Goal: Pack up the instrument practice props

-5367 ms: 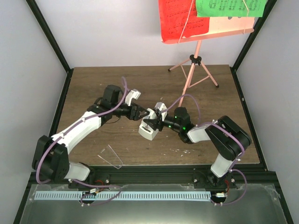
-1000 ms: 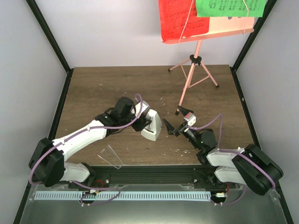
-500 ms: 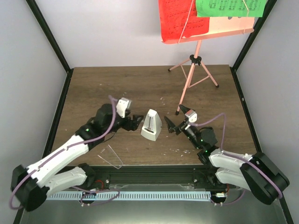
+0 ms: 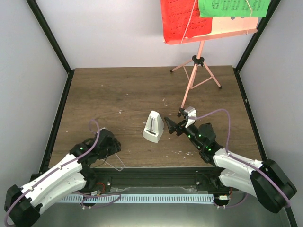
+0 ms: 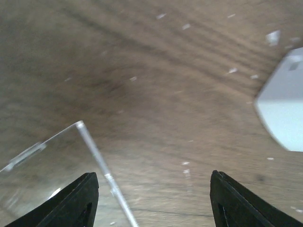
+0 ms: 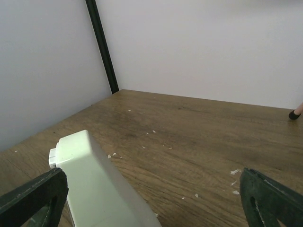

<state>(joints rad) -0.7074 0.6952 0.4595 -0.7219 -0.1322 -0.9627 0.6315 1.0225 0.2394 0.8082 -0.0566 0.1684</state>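
The white pyramid metronome [image 4: 154, 126] stands upright near the middle of the wooden desk [image 4: 118, 90], uncovered. Just to its right, the right claw [image 4: 173, 126] is well above the desk with its fingers spread wide. In the wrist view the metronome's body sits inside that gap, close to one finger and apart from the other, so nothing is pinched. Its clear cover [image 4: 113, 158] lies to the metronome's near left, by the front edge. The left claw [image 5: 151, 203] hangs over it, also spread, with one edge of the cover running below the gap. Behind the metronome and to its right stands the pink tripod music stand [image 4: 199, 61], with a red page [image 4: 182, 19] and a green page [image 4: 232, 7] on its shelf.
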